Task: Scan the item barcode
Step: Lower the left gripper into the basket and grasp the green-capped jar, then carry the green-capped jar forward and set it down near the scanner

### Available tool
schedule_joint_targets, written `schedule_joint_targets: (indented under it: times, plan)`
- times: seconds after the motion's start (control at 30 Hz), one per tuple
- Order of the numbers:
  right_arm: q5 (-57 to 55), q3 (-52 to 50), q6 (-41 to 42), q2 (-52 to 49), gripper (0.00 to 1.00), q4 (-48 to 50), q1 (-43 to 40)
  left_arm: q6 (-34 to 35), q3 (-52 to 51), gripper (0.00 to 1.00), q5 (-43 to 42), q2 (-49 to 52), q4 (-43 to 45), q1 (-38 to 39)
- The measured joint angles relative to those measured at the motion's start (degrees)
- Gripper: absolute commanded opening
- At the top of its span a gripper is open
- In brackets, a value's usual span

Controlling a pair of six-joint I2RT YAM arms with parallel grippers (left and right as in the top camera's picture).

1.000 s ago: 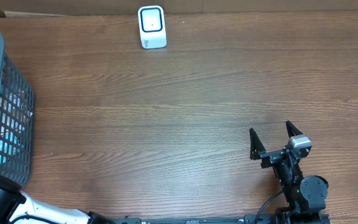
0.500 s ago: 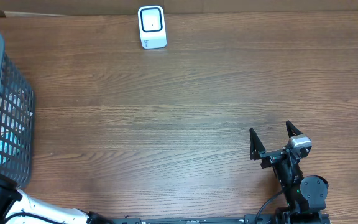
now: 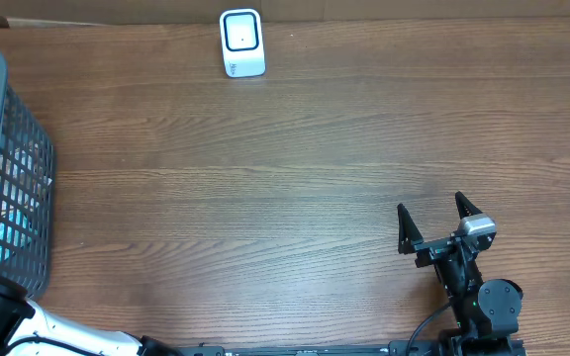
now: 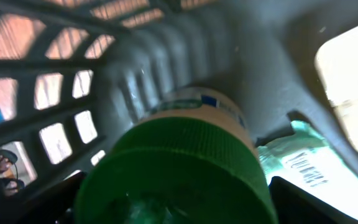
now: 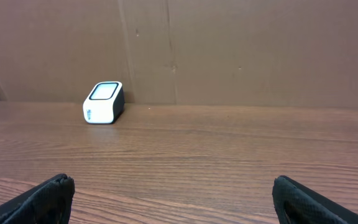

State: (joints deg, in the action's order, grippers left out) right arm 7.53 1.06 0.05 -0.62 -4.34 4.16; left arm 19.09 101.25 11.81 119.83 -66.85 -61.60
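The left pincer (image 4: 173,208) is down inside the grey basket (image 4: 166,56). Only its dark finger edges show, in the lower corners of the wrist view, set wide on either side of a green-capped bottle (image 4: 185,155). I cannot tell whether they are pressing on the cap or only flanking it. That straddle suggests the bottle is the item being picked for scanning. It stands against the basket's slatted wall, its white label facing the upper part of the frame. Just beside it at the lower right lies a teal packet (image 4: 297,162) with its own printed barcode.

The right pincer (image 3: 431,206) sits at the lower right of the overhead view with its fingers spread and nothing between them, probably parked to keep the route clear. The barcode scanner (image 3: 242,42) stands at the top edge of the tabletop (image 3: 265,178), well apart from the basket at the far left. Its window faces up, so the label would likely have to be turned down towards it.
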Motion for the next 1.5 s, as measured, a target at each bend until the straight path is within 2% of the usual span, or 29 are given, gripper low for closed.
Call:
schedule_joint_targets:
  times: [0.2, 0.4, 0.57, 0.77, 0.87, 1.07, 1.5]
  plan:
    - [0.0, 0.0, 0.0, 0.0, 1.0, 0.0, 0.0, 0.2, -2.0, 0.71, -0.5, 0.1, 1.0, 0.0]
    - [0.0, 0.0, 0.0, 0.0, 1.0, 0.0, 0.0, 0.2, -2.0, 0.63, -0.7, 0.1, 1.2, 0.0]
    - [0.0, 0.0, 0.0, 0.0, 1.0, 0.0, 0.0, 0.2, -1.9, 0.49, -1.0, 0.1, 1.1, 0.2]
    - [0.0, 0.0, 0.0, 0.0, 1.0, 0.0, 0.0, 0.2, -1.5, 0.44, -1.3, 0.1, 0.7, 1.4]
    - [0.0, 0.0, 0.0, 0.0, 1.0, 0.0, 0.0, 0.2, -1.2, 0.35, -1.4, 0.1, 0.4, 2.6]
    - [0.0, 0.0, 0.0, 0.0, 1.0, 0.0, 0.0, 0.2, 0.9, 0.28, -1.7, -0.2, -1.6, 5.5]
    - [0.0, 0.0, 0.0, 0.0, 1.0, 0.0, 0.0, 0.2, 13.4, 0.26, -6.9, -5.8, -6.1, 11.9]
